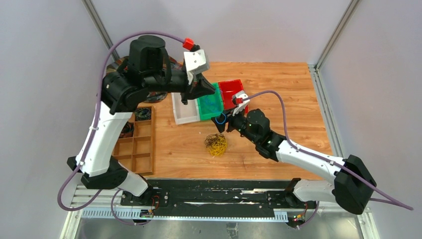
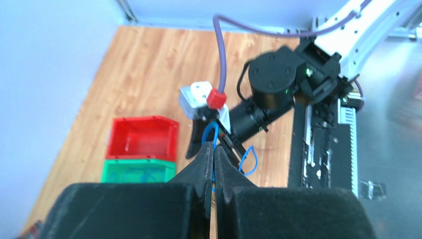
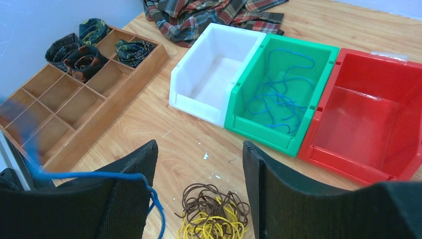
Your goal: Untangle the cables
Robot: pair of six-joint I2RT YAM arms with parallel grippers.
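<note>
Left gripper [image 2: 211, 149] clamped on a blue strand [image 3: 99, 175]; right gripper [image 3: 199, 147] spread wide over the table [image 1: 278, 99].

Far left, a wooden divider tray [image 3: 74, 107] holds dark coiled bundles [image 3: 74, 52] in its rear cells. The left fingers are pressed together with the blue strand caught between them, and the strand drapes over one finger of the right gripper. The tangled bunch [image 1: 216, 144] of yellow and brown loops lies on the wood just below the right jaws. Behind, white bin [image 3: 196, 105], green bin [image 3: 259, 132] and red bin [image 3: 348, 164] stand touching in a row; loose blue strands [image 3: 278, 97] lie in the green one.

Bright, even light; the left wrist view is soft, its pincer [image 2: 211, 149] blurred.
</note>
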